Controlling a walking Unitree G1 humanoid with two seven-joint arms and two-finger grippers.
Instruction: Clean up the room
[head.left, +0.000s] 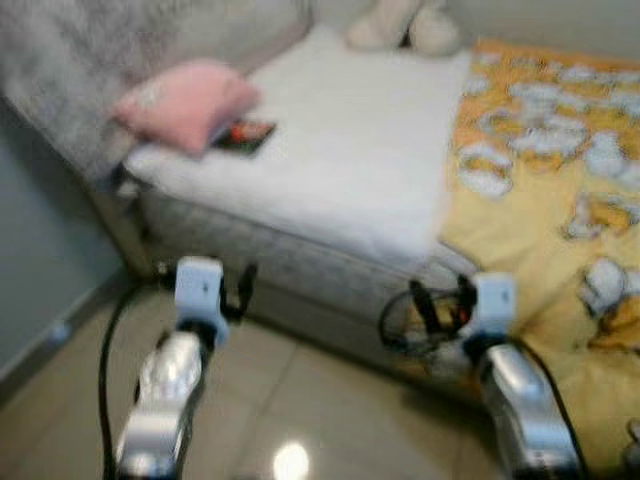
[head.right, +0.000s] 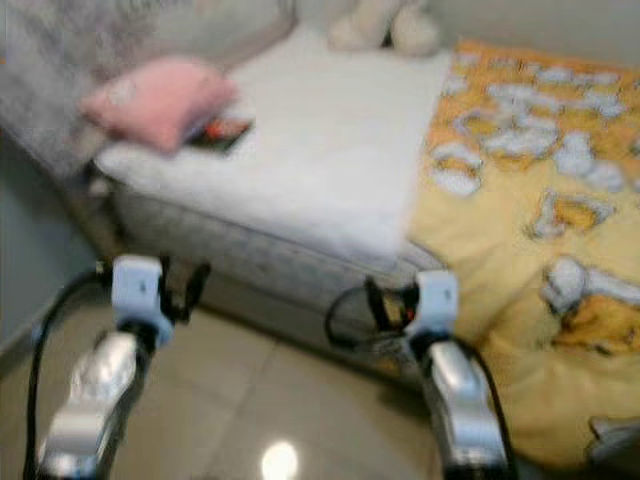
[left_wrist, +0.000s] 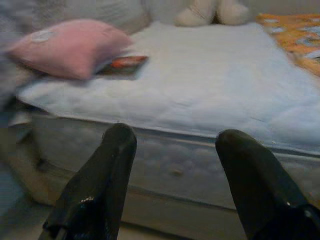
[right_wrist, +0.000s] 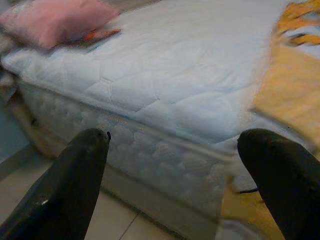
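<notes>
- Bed (head.left: 330, 190), approach stage. We stand on the tiled floor (head.left: 300, 400) facing the mattress edge; the head views are blurred, so we judge that we are walking up and that no grasp has begun.
- Left gripper (left_wrist: 172, 165): fingers (left_wrist: 107, 175) apart and empty, pointed at the side of the mattress. Beyond and above the fingertips lies the pillow (left_wrist: 67, 47), with a dark book (left_wrist: 125, 64) touching its edge, partly tucked beneath it.
- Right gripper (right_wrist: 172, 165): fingers (right_wrist: 75, 175) wide apart and empty, also aimed at the mattress side. The yellow quilt (right_wrist: 295, 85) hangs over the edge just beyond the outer finger.
- Toy (head.left: 400, 25): far end of the bed, well past both grippers.
- To do this step well, we judge that we should close on the bed until the book sits between the left fingertips' reach, then raise the arm above the mattress top before extending.
- The book looks flat and thin; we expect to need a fingertip under its free edge, away from the pillow.
- Risk: catching the quilt with the right fingers while advancing.
</notes>
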